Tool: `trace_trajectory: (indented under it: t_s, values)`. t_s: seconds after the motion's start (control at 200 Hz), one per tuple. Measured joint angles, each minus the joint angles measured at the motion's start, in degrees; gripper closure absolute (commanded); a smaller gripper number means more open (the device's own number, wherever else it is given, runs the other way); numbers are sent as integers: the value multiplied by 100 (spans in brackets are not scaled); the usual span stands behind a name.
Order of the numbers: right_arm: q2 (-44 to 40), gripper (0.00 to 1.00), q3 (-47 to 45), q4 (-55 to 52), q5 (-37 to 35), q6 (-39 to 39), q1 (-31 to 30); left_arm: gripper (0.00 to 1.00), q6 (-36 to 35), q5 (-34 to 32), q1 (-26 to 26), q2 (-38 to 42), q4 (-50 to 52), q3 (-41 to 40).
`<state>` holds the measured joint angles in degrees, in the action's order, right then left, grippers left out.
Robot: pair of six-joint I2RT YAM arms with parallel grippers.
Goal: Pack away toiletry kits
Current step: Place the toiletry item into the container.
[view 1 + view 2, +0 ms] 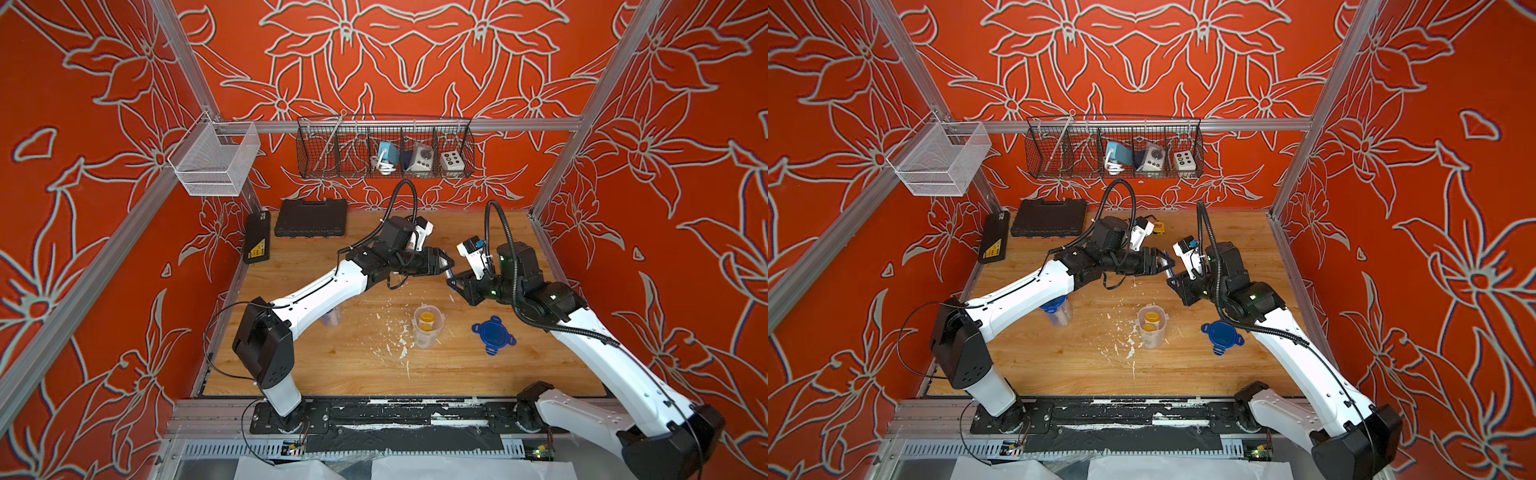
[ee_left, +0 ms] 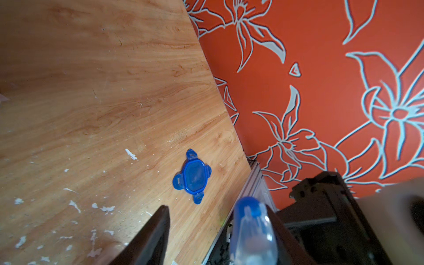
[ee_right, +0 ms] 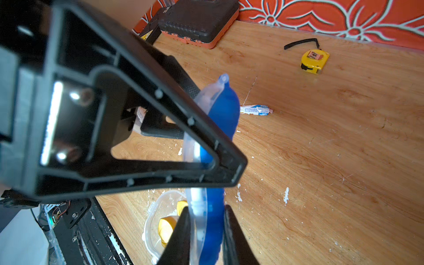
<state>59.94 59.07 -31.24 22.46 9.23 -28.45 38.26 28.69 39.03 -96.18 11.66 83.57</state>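
A blue toothbrush point(image 3: 223, 114) in a clear blister pack hangs in the air above mid-table, also seen as the toothbrush point(image 1: 450, 272) in a top view. My right gripper point(image 3: 206, 211) is shut on one end of it. My left gripper point(image 2: 216, 218) stands open around the other end; the pack point(image 2: 250, 229) rests against one finger, with a gap to the other. An open clear cup point(image 1: 428, 328) holds yellow-capped bottles point(image 1: 427, 319). A loose blue lid point(image 1: 493, 334) lies to its right. A lidded cup point(image 1: 1057, 313) stands under my left arm. A toothpaste tube point(image 3: 255, 110) lies on the table.
A yellow tape measure point(image 3: 314, 60) lies near the back wall. A black tool case point(image 1: 311, 218) sits at the back left, and a flat black case point(image 1: 257, 243) leans on the left wall. A wire basket point(image 1: 386, 147) and a white mesh basket point(image 1: 214, 160) hang above.
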Motion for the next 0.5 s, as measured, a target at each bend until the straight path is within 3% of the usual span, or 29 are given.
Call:
trace_trajectory:
  t_s: [0.145, 0.29, 0.44, 0.5]
  values:
    - [0, 93, -9, -17, -109, -55, -48, 74, -50, 109, 9, 0, -59, 22]
    - [0, 88, -33, -50, -192, -120, -61, 98, 7, 212, 42, 0, -164, 13]
    - [0, 66, -74, -55, -212, -144, -63, 100, -157, 229, 46, 9, -195, -37]
    - [-28, 52, -98, -48, -267, -90, -61, 100, -380, 160, 44, 57, -133, -94]
